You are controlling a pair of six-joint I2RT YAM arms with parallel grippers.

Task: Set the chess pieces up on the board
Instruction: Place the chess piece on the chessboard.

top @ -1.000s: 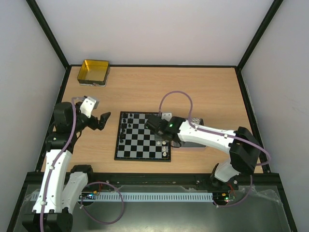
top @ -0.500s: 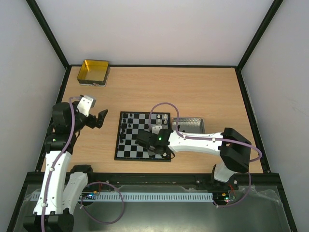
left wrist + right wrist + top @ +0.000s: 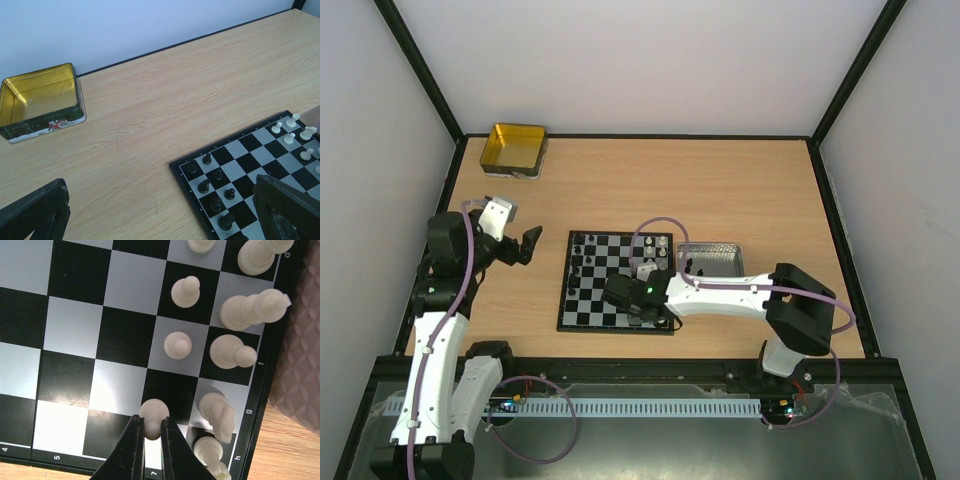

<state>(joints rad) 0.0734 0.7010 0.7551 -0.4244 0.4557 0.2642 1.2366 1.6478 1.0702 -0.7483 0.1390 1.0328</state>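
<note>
Between the right gripper's point(image 3: 153, 426) clamped fingers sits a white pawn point(image 3: 154, 411), over the board's point(image 3: 75, 340) edge rows, with other white pieces point(image 3: 185, 291) just beyond the tips. Its arm point(image 3: 720, 295) reaches low, leftward. The left gripper point(image 3: 159, 187), fingers apart, hangs beside the board. The pawn's base is hidden.

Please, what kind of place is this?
Probably a robot test booth: plain white walls close in a wooden table, and a left arm and a right arm stand at its near edge.
</note>
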